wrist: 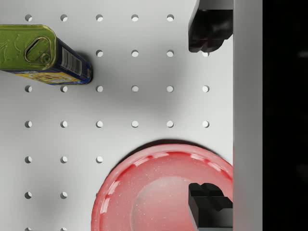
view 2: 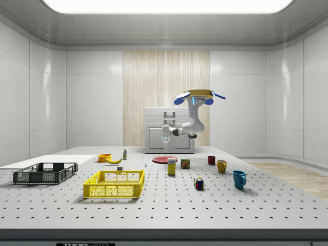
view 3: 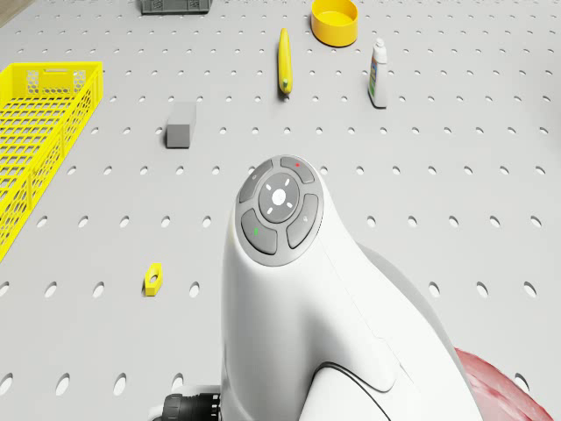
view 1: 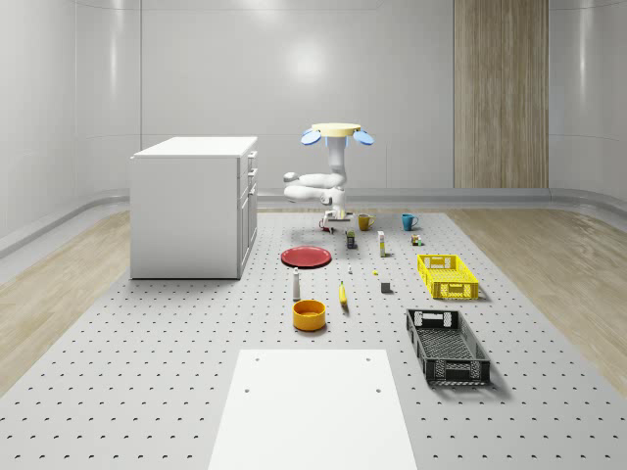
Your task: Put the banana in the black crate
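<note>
Above the red plate (wrist: 154, 192) hangs the gripper (wrist: 208, 115), fingers (wrist: 207, 31) spread wide, holding nothing, the drone (view 1: 338, 132) hovering overhead. Well apart, the banana (view 1: 343, 294) lies on the table (view 1: 147, 372), short of the black crate (view 1: 447, 347).

The fingers (wrist: 207, 120) stand wide apart with bare surface (wrist: 134, 106) between them; one fingertip hangs over the red plate (wrist: 159, 192), and a tin can (wrist: 43, 55) lies off to one side of them. Farther out from the fingers, the banana (view 3: 283, 60) lies with open surface around it, flanked by the orange bowl (view 3: 335, 21), a small bottle (view 3: 378, 74) and a grey block (view 3: 181, 124). The yellow crate (view 3: 39, 132) walls one flank; the black crate (view 1: 447, 345) lies beyond.
</note>
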Motion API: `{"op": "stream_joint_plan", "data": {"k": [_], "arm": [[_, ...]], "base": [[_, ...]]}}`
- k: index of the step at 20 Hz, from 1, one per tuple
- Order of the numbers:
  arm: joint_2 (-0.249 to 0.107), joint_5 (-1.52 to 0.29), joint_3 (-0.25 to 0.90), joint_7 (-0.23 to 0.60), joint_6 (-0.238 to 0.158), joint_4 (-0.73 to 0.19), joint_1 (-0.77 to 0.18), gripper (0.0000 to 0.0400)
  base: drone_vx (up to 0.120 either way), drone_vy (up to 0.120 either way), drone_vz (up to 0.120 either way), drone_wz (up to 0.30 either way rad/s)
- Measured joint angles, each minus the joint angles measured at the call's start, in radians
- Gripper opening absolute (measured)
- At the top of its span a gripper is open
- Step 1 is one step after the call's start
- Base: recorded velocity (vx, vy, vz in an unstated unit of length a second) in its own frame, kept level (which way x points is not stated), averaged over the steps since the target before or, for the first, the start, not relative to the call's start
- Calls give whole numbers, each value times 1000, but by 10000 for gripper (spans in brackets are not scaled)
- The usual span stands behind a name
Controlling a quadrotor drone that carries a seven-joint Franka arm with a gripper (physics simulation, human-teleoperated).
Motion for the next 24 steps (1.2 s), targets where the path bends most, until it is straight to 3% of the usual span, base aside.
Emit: {"op": "stream_joint_plan", "data": {"k": [20,24], "arm": [[-39,16,6,7,36,2,-9,400],[-45,19,7,8,42,2,-10,400]], "base": [[120,0,0,0],[120,0,-110,0]]}}
